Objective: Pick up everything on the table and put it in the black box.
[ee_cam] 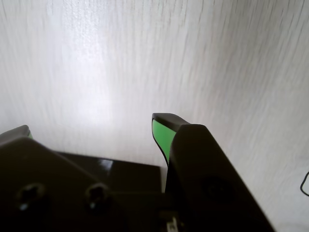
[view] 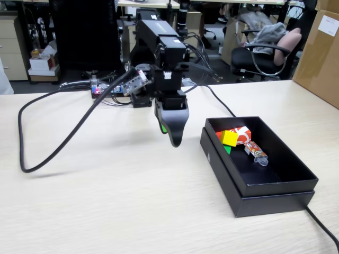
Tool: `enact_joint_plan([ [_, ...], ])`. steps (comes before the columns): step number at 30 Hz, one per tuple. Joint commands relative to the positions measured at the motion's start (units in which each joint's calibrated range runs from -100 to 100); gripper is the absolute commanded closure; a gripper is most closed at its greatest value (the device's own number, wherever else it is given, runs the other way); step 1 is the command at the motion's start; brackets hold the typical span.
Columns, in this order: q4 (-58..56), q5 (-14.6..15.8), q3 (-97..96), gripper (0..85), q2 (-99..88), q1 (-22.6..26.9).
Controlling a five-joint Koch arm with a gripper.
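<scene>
Pale wood-grain surface is seen in both views; it is bare and glare-washed in the wrist view. Black box is set on it at right in the fixed view. A black cable is looped across the left part, and the arm base is mounted at the far edge.

table: pale beige, fine wood grain
black box: matte black inside and out
yellow cube: bright yellow
green cube: green, only a sliver visible
red carton: red with white swirl print
wrapped packet: multicoloured, clear end
gripper: black, green inner pads
cable: black
</scene>
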Motion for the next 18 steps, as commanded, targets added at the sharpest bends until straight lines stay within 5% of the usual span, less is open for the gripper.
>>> enact_joint_plan([
  [1, 7.81, -0.44, -5.03, 37.5, -11.80, 0.39],
  [18, 30.10, -2.64, -46.73, 35.6, -48.63, 0.39],
])
